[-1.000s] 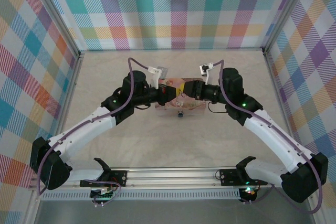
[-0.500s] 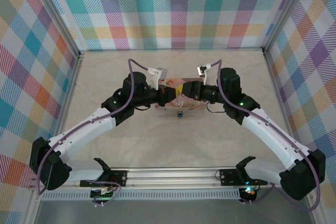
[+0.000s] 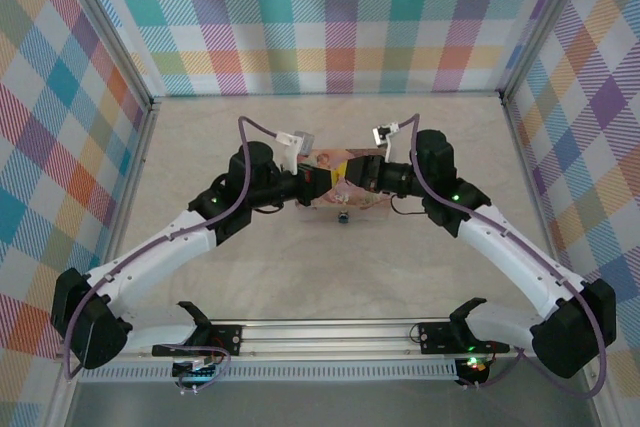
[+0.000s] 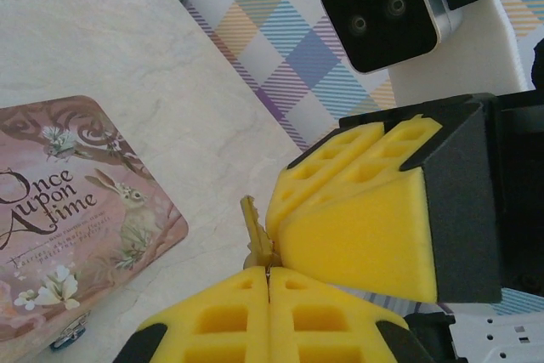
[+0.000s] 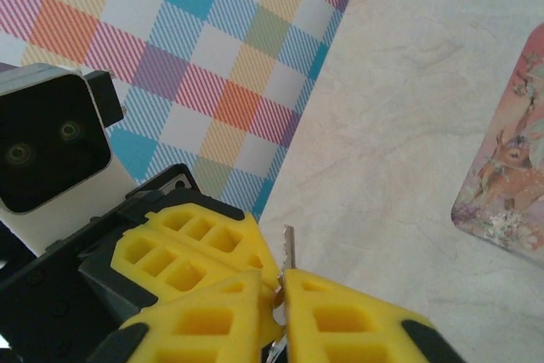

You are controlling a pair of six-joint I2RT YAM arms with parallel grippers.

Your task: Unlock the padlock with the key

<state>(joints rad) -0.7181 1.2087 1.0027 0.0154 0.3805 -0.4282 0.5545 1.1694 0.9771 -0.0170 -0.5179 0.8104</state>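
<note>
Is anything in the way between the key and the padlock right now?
Nothing visible does. The key sits pinched where the left gripper and right gripper meet over the tin. The padlock sits at the tin's near edge, uncovered, with open space between them.
</note>
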